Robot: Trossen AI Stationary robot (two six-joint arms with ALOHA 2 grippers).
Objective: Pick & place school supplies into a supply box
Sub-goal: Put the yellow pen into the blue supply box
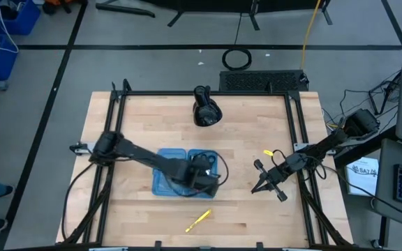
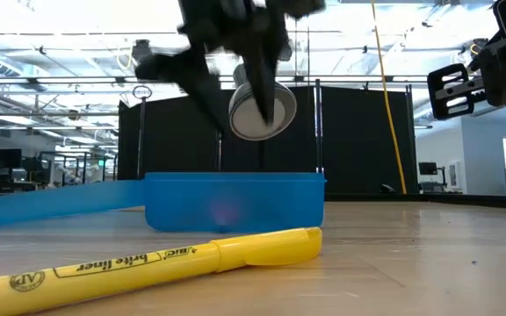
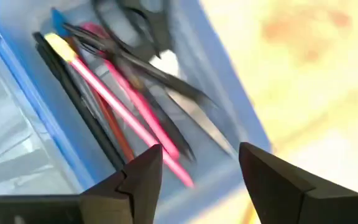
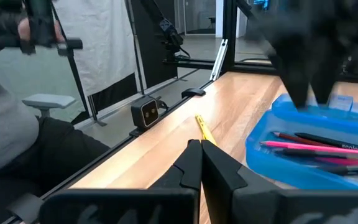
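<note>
High view: I see my left gripper (image 1: 202, 183) poised above the supply box (image 1: 169, 183) at mid-worktop (image 1: 257, 209), jaws apart and empty. Pens (image 3: 126, 106) and scissors (image 3: 135, 37) lie inside the box. A yellow highlighter (image 1: 197, 222) rests near the worktop's front edge. My right gripper (image 1: 260, 186) waits nearby, jaws together.
</note>
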